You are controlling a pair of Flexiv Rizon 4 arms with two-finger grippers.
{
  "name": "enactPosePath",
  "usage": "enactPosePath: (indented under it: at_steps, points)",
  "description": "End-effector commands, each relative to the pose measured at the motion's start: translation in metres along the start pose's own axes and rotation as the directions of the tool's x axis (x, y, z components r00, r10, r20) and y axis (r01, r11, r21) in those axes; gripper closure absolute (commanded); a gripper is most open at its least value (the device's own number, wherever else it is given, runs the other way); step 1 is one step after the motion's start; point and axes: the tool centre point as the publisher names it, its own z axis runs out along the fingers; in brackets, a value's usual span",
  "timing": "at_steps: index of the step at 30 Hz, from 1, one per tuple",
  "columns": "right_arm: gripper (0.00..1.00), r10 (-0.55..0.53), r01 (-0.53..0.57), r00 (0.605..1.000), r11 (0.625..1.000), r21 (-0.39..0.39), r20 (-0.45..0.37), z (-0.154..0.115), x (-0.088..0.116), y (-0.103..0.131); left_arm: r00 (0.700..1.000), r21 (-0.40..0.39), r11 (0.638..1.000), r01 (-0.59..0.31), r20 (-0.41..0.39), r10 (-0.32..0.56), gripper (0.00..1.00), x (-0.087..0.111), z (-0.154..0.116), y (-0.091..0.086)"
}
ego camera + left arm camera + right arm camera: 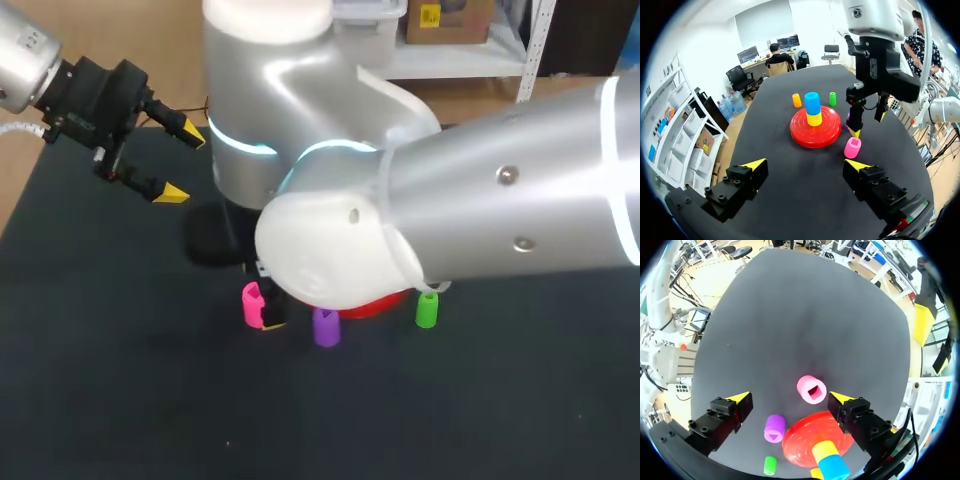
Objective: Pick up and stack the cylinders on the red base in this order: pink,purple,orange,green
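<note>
The red base stands mid-table with a yellow cylinder and a blue one stacked on its peg. The pink cylinder stands upright beside the base. My right gripper hangs open above it, with the pink cylinder under the gap and touched by neither finger. The purple cylinder and the green cylinder stand near the base's rim. The orange cylinder stands behind the base, near the green cylinder. My left gripper is open and empty, held high over the table's far left.
In the head view my right arm's bulky elbow hides most of the red base and the stack. The dark table top stretches bare around the cylinders.
</note>
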Motion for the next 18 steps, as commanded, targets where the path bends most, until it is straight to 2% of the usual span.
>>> enactPosePath:
  at_steps: [1,11,18]
  points:
    - [0.0,-0.011,0.011,1.0,1.0,-0.001,-0.015,0.006,-0.006,-0.006,1.0,0.001,1.0,0.0,-0.001,0.0,0.0,0.0,0.0,0.001]
    - [0.0,-0.029,0.029,0.999,1.0,0.004,-0.043,0.019,-0.004,-0.008,1.0,0.001,1.0,0.0,-0.001,0.0,0.0,0.0,0.0,0.001]
    - [0.0,-0.046,0.05,0.996,0.998,0.048,-0.081,0.028,0.001,-0.009,1.0,0.001,1.0,0.0,-0.001,0.0,0.0,0.0,0.0,0.001]
